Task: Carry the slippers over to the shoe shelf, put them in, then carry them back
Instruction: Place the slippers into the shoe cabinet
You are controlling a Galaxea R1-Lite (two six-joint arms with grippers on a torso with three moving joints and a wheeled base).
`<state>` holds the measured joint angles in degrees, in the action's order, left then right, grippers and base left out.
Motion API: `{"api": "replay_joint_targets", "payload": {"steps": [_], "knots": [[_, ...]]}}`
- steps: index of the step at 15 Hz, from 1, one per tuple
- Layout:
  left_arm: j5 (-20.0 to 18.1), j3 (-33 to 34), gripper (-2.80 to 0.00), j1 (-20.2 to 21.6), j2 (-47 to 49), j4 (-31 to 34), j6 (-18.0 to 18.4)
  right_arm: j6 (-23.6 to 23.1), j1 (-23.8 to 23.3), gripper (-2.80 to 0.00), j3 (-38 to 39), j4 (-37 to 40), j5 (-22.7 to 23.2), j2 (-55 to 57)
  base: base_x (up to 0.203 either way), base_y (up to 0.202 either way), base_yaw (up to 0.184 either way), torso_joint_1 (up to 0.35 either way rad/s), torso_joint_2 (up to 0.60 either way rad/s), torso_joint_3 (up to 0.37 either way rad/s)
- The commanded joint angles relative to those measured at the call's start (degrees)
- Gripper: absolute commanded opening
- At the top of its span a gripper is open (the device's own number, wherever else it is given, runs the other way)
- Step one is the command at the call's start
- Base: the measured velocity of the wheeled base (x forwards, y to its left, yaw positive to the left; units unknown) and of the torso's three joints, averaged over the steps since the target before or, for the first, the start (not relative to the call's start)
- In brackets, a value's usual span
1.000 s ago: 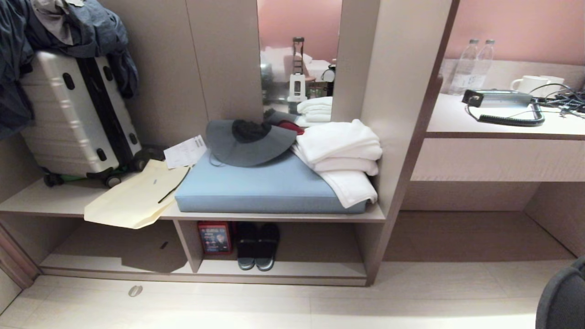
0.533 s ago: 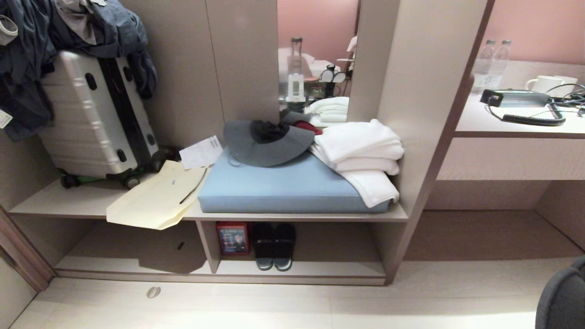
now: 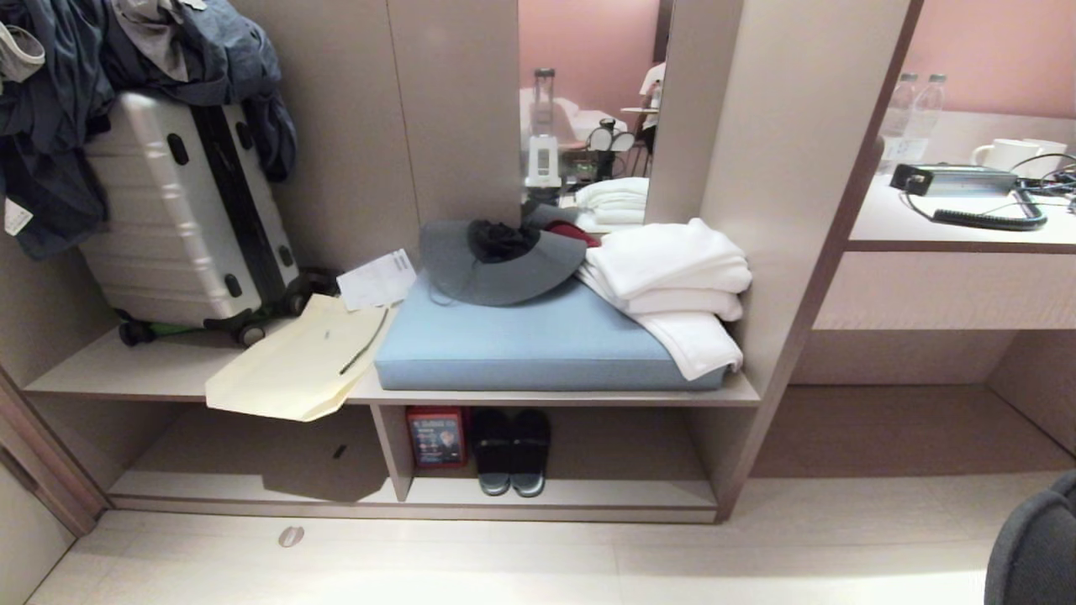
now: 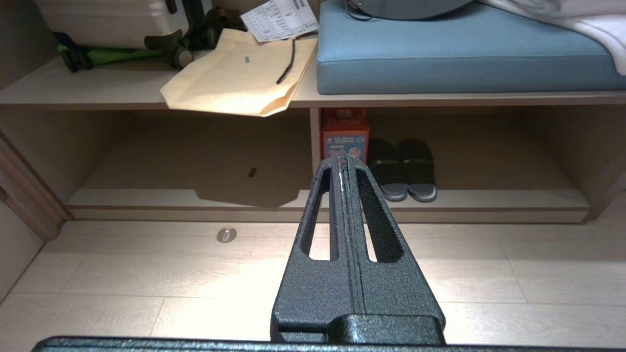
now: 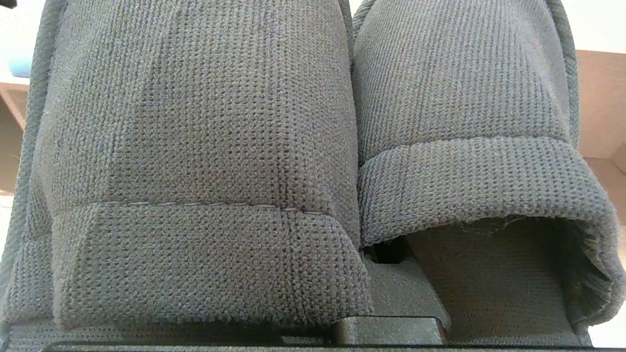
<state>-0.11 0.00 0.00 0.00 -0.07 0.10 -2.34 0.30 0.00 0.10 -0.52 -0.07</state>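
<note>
The slippers (image 5: 195, 146) fill the right wrist view as two grey-looking knit toe bands side by side, riding on my right gripper, whose dark body (image 5: 396, 298) shows beneath them; its fingers are hidden under the bands. A dark fabric edge (image 3: 1038, 546) shows in the head view's lower right corner. The shoe shelf (image 3: 588, 496) is the low beige cubby under the bench, with an upright divider (image 3: 392, 449). My left gripper (image 4: 342, 160) is shut and empty, held above the floor in front of the shelf (image 4: 489, 198).
Another dark pair with pale sole rims (image 3: 511, 449) and a red box (image 3: 437, 437) stand in the cubby right of the divider. The bench holds a blue cushion (image 3: 538, 344), hat, towels, suitcase (image 3: 181, 218) and an overhanging paper bag (image 3: 294, 370). A desk (image 3: 950, 227) stands at the right.
The whole scene has slid to the right in the head view, so the camera has moved leftward. Nothing on the shelf or bench has shifted by itself.
</note>
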Motion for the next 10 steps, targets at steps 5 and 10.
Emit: {"api": "replay_joint_targets", "payload": {"steps": [5, 10], "knots": [[-0.07, 0.00, -2.80, 0.00, 0.00, -0.01, -0.01, 0.06, 0.05, -2.80, 0.00, -0.01, 0.00, 0.07, 0.000, 0.000, 0.000, 0.000, 0.00, 0.000], [0.02, 0.00, -2.80, 0.00, 0.00, -0.01, -0.10, -0.03, 0.05, -2.80, 0.00, -0.01, 0.00, 0.07, 0.000, 0.000, 0.000, 0.000, 0.00, 0.000]]}}
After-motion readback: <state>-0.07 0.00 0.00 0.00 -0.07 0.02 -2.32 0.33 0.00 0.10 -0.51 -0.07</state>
